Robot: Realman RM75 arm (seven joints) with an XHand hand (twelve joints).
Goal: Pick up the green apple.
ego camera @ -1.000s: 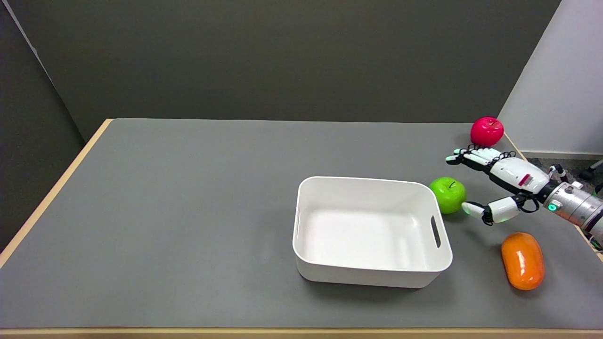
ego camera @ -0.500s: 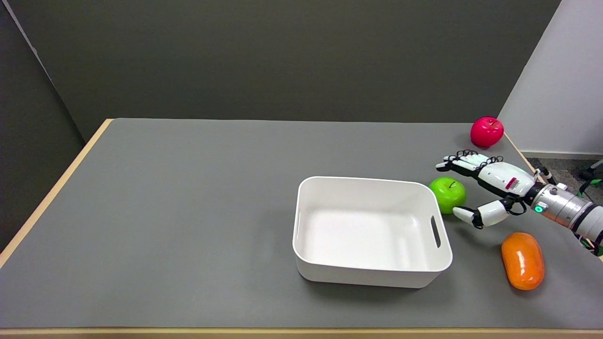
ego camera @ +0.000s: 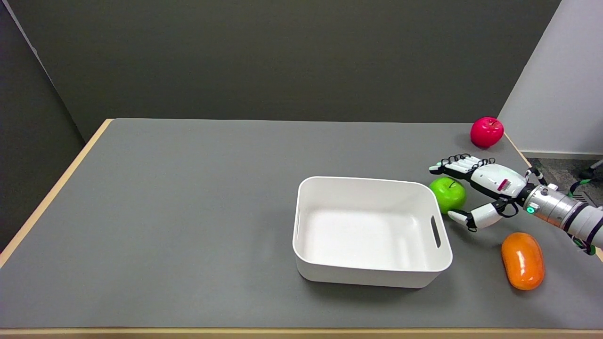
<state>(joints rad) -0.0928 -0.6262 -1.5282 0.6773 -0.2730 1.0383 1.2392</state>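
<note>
The green apple (ego camera: 447,194) rests on the grey table just right of the white bin's far right corner. My right hand (ego camera: 480,188) reaches in from the right with its fingers apart, straddling the apple: the fingers (ego camera: 452,165) stretch over the apple's far side and the thumb (ego camera: 464,218) lies at its near side. Nothing is held. Whether any finger touches the apple is unclear.
A white bin (ego camera: 370,231) with a slot handle stands left of the apple. A red apple (ego camera: 486,131) sits near the far right table edge. An orange fruit (ego camera: 522,260) lies near my right forearm. The table's right edge (ego camera: 518,150) is close.
My right hand has moved left toward the green apple, so its fingers and thumb now flank it. The apple has stayed in place.
</note>
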